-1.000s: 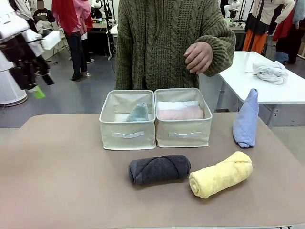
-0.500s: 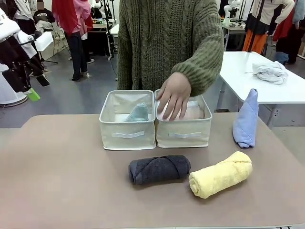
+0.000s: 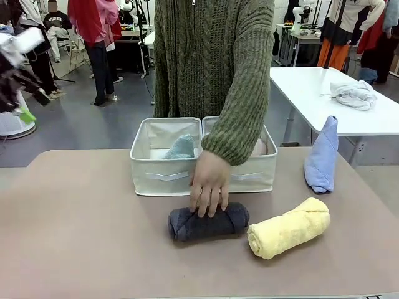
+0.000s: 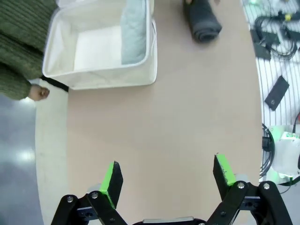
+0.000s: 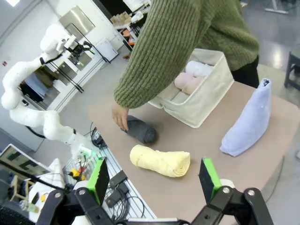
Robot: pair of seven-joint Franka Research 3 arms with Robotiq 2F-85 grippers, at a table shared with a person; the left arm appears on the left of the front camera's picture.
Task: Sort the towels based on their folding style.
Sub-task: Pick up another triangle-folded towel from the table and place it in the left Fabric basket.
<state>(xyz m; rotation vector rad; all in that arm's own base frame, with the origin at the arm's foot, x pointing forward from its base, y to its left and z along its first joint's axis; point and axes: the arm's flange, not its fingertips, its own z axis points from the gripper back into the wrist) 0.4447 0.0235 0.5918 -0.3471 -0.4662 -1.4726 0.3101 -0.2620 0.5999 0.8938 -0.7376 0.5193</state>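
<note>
A person's arm [image 3: 240, 106] lay over the right bin [image 3: 252, 180], hand [image 3: 209, 187] on the grey roll [image 3: 187, 225]; the counter's [image 3: 75, 224] left half lay bare before my left pincer [image 4: 167, 171].

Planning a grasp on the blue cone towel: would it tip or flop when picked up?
Likely tippy: the blue cone stands tall on end, leaning a little. It looks like soft terry, so it would probably squash under a pinch. Lifted by its tip, the fold might come undone.

front view faces the person [image 3: 212, 62] across the table [image 3: 75, 237]; left wrist view looks straight down, right wrist view obliquely; all share the dark grey roll [image 3: 187, 227].
</note>
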